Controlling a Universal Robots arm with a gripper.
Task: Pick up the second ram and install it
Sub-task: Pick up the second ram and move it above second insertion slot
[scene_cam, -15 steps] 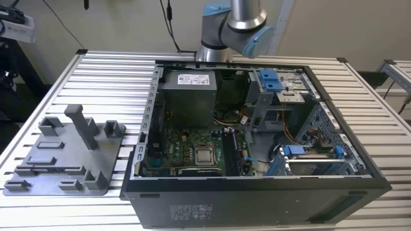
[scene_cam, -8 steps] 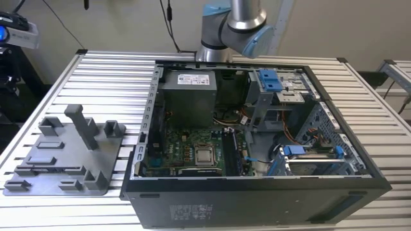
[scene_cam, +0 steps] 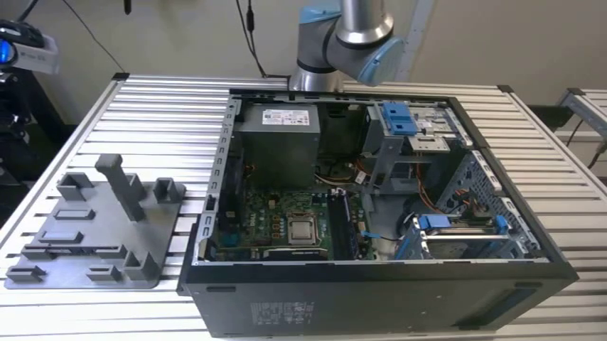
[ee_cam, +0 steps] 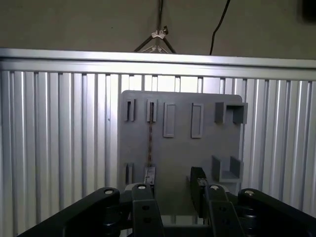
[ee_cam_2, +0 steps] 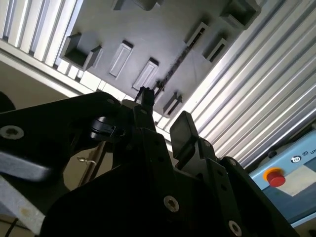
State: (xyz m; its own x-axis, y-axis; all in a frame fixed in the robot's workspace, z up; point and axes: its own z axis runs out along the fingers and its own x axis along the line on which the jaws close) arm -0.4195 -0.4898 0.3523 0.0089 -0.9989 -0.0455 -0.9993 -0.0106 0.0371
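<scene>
— On edge in the tray's (ee_cam: 207, 148) slots, the ram (ee_cam: 149, 138) stands: thin, light, stiff, likely fragile. Where to grip?
— By both flat faces near mid-length, I'd judge. The hand (ee_cam: 173, 185) faces the tray, seemingly clear of it, fingers spread, nothing between them.
</scene>
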